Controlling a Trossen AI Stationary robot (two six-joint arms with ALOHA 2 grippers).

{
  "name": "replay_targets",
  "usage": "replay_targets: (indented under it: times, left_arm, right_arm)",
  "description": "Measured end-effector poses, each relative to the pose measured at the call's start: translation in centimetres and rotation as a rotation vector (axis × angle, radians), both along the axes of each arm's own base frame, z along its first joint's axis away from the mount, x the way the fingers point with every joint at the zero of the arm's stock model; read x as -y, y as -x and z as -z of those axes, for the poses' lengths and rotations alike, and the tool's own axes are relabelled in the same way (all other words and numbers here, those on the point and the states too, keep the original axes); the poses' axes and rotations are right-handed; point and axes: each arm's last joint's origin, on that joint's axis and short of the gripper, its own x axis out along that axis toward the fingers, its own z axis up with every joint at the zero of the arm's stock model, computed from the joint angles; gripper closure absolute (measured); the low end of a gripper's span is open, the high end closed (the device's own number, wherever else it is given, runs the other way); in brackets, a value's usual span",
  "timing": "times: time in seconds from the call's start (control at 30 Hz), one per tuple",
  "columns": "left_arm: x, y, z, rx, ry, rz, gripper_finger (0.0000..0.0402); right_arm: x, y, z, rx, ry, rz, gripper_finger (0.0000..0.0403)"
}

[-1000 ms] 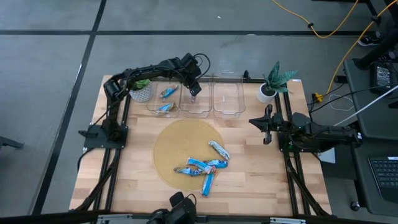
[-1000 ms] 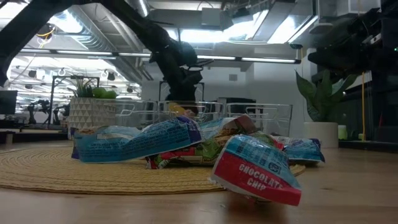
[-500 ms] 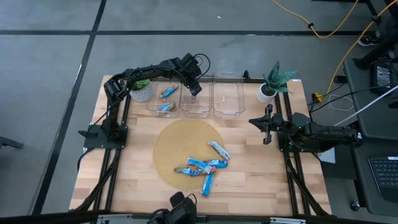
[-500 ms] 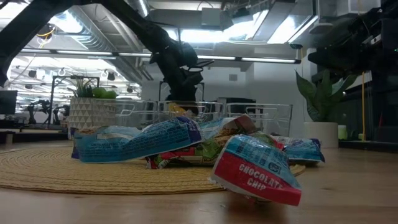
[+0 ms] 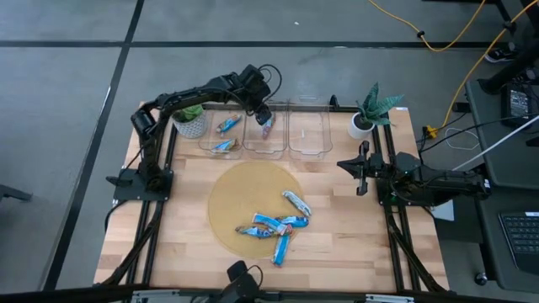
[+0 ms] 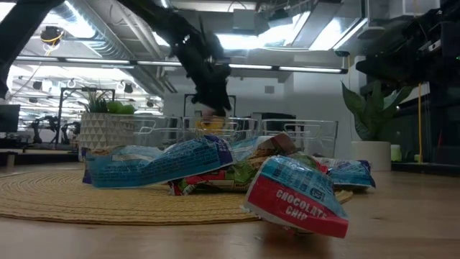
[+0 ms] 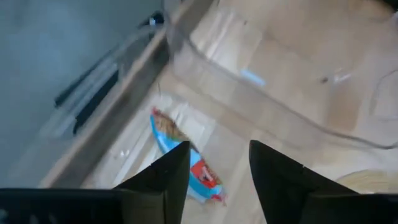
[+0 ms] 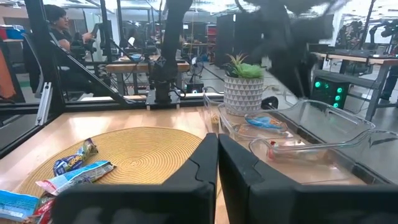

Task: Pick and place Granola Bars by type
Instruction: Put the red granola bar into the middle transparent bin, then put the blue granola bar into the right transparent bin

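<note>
One bar (image 7: pixel 180 158) lies in the middle bin (image 5: pixel 266 145) beneath the open left tool (image 5: pixel 264 114); withdrawing low could perhaps snag the rim.

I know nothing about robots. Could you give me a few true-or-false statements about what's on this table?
1. The left gripper hangs over the middle bin, fingers apart. True.
2. The left bin holds two blue bars. True.
3. The remaining bars lie on bare wood. False: they are piled on the round woven mat.
4. The right gripper holds a bar. False: it is shut on nothing, waiting at the table's right side.
</note>
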Motion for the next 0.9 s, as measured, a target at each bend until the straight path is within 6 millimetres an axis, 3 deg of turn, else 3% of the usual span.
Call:
replay_targets:
  times: [0.33, 0.6, 0.77, 0.9]
  left_arm:
    - [4.0, 2.9, -8.6, 0.180, -0.152, 0.050, 0.0237]
    - [10.4, 6.0, -14.8, 0.349, -0.199, 0.240, 0.0237]
    - [14.5, 8.1, -16.9, 0.379, -0.218, 0.350, 0.0240]
    - [17.1, 9.4, -17.5, 0.355, -0.184, 0.416, 0.0238]
  right_arm:
    - [0.0, 0.0, 0.0, 0.000, 0.001, 0.000, 0.0386]
    - [0.0, 0.0, 0.0, 0.000, 0.001, 0.000, 0.0386]
    - [0.0, 0.0, 0.0, -0.001, 0.001, 0.000, 0.0386]
    - [0.0, 0.0, 0.0, -0.001, 0.001, 0.000, 0.0386]
